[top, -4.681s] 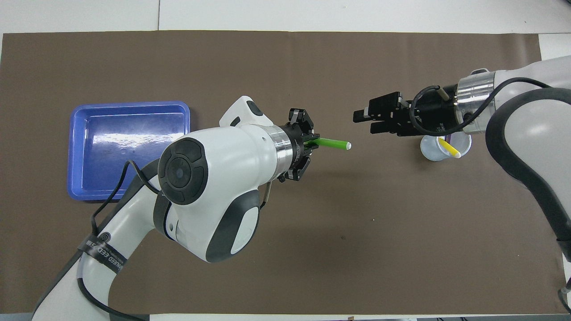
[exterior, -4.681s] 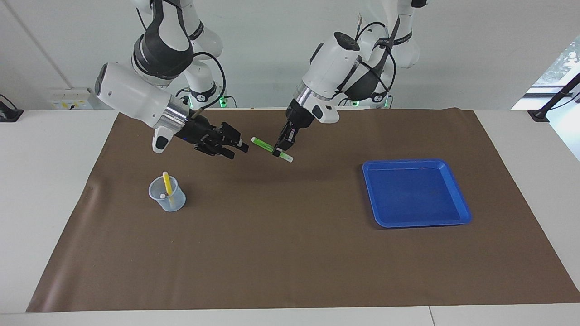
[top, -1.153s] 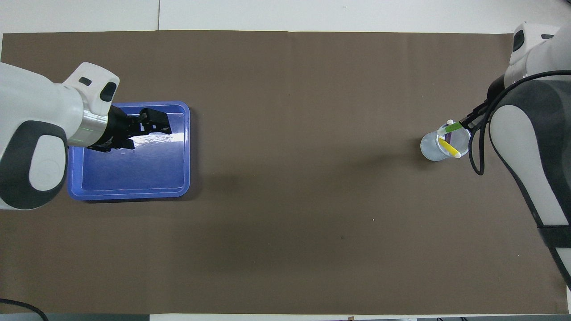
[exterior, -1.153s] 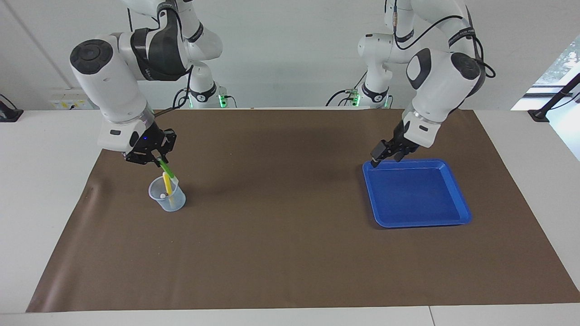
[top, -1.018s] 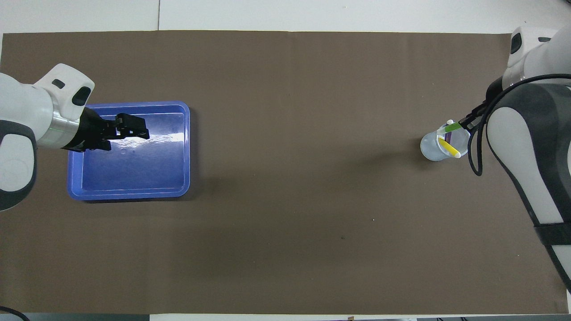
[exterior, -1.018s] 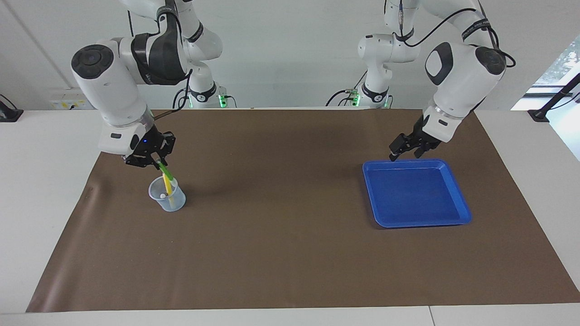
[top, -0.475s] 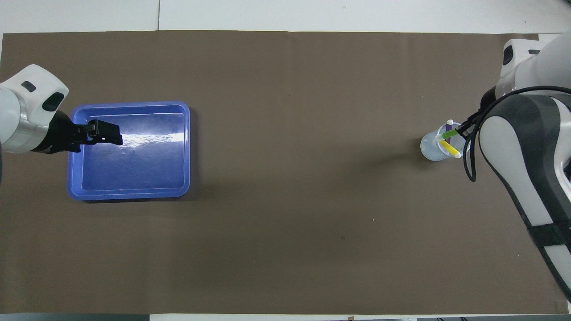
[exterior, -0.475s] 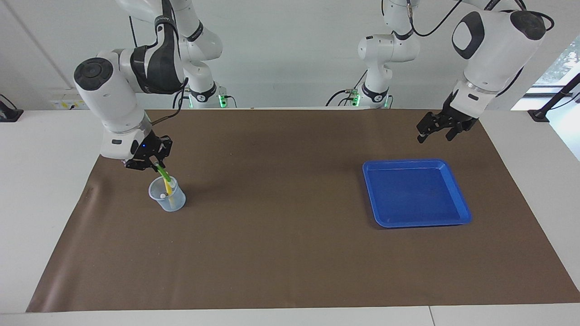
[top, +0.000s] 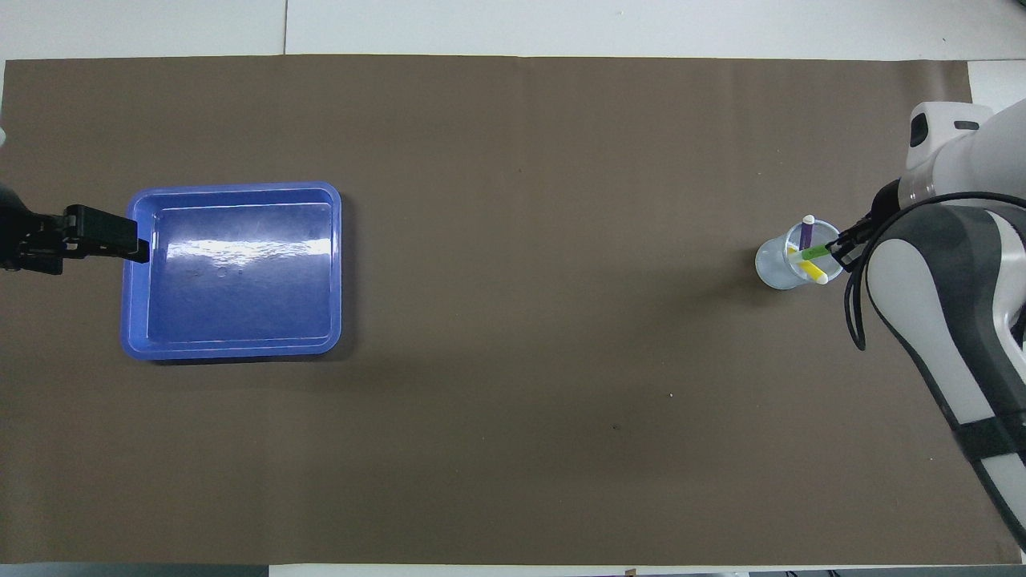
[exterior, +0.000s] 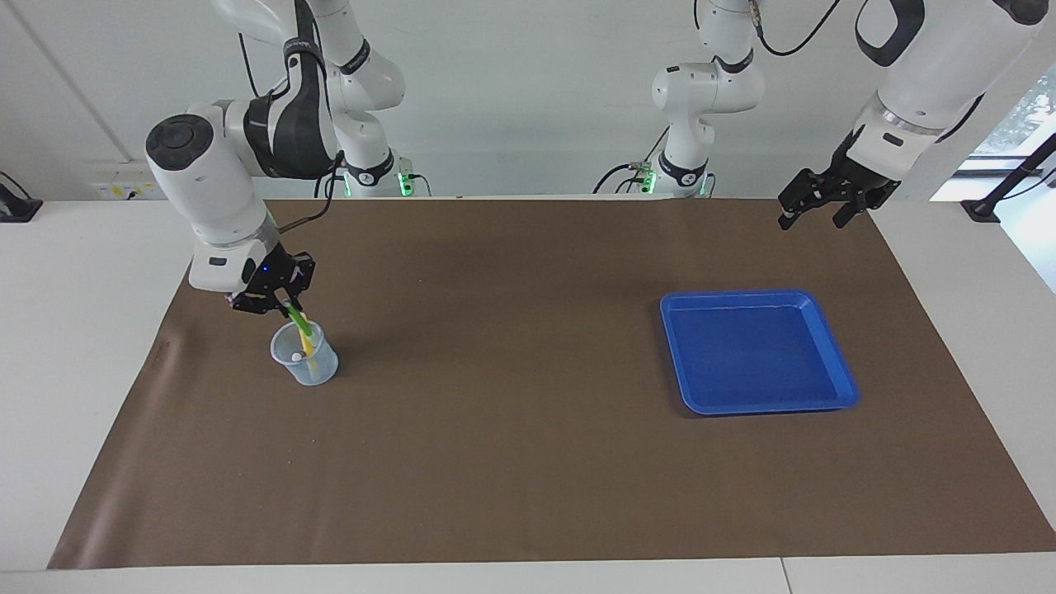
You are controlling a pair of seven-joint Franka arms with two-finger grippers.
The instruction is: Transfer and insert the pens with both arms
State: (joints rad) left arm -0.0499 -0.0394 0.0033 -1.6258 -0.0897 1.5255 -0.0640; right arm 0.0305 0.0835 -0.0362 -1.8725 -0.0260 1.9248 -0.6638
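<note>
A clear cup [exterior: 318, 368] stands on the brown mat toward the right arm's end; it also shows in the overhead view [top: 772, 269]. The yellow pen [exterior: 307, 341] [top: 814, 274] and the purple pen [top: 806, 232] lean inside it. My right gripper [exterior: 282, 304] [top: 839, 248] is just above the cup's rim, shut on the light green pen [exterior: 299, 320] [top: 813, 255], whose lower end is inside the cup. My left gripper [exterior: 812, 221] [top: 120, 240] is open and empty, raised over the mat beside the blue tray at the left arm's end.
An empty blue tray [exterior: 747, 294] [top: 337, 264] lies on the mat toward the left arm's end. The brown mat [exterior: 511, 429] covers most of the white table. Two small white arm bases with green lights stand at the robots' edge.
The left gripper handed the green pen to the right one, then rose and drew back past the tray. The right gripper carried the pen to the cup and lowered it in.
</note>
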